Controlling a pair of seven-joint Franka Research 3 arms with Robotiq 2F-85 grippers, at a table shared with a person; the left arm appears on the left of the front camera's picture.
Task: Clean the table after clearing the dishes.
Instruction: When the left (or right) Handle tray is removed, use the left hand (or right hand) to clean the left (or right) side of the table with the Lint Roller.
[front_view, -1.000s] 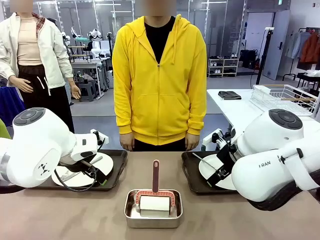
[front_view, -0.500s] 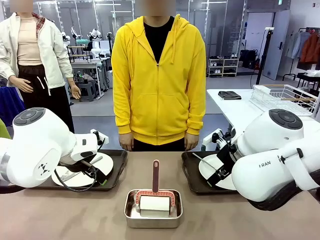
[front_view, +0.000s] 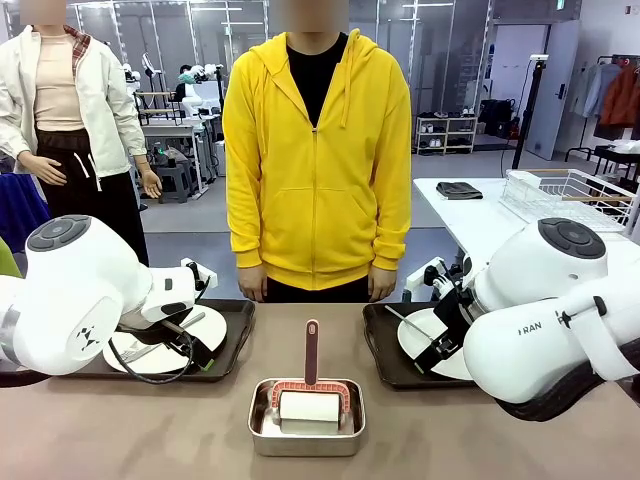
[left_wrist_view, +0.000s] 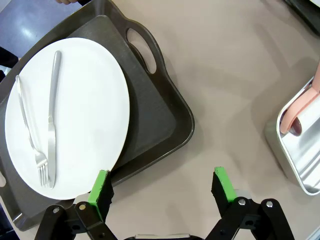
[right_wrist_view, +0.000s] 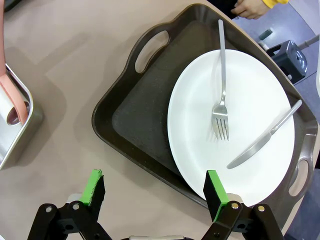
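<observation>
Left of the pan (front_view: 306, 447), your left hand (left_wrist_view: 161, 185) hangs released over the left tray (left_wrist_view: 165, 115), which carries the left plate (left_wrist_view: 75, 115) and cutlery (left_wrist_view: 50, 130). Right of the pan, your right hand (right_wrist_view: 155, 189), also released, hangs over the right tray (right_wrist_view: 130, 115) and right plate (right_wrist_view: 250, 100). Neither tray has left the counter (front_view: 120, 430), so clearing and wiping are both still to do.

White plate (left_wrist_view: 85, 110), dark tray (left_wrist_view: 155, 120), taupe table (left_wrist_view: 225, 75)

Your large rectangular table with the matte taupe-brown top (front_view: 470, 440) carries two settings toward its far edge. On your left, a round white flat plate (left_wrist_view: 85, 100) lies in a dark rectangular handled tray (left_wrist_view: 160, 120), with a silver fork (left_wrist_view: 27, 130) and knife (left_wrist_view: 52, 120) side by side on it. On your right, a second white plate (right_wrist_view: 195, 150) lies in a matching tray (right_wrist_view: 130, 115), its fork (right_wrist_view: 221, 100) and knife (right_wrist_view: 262, 142) angled apart.
</observation>
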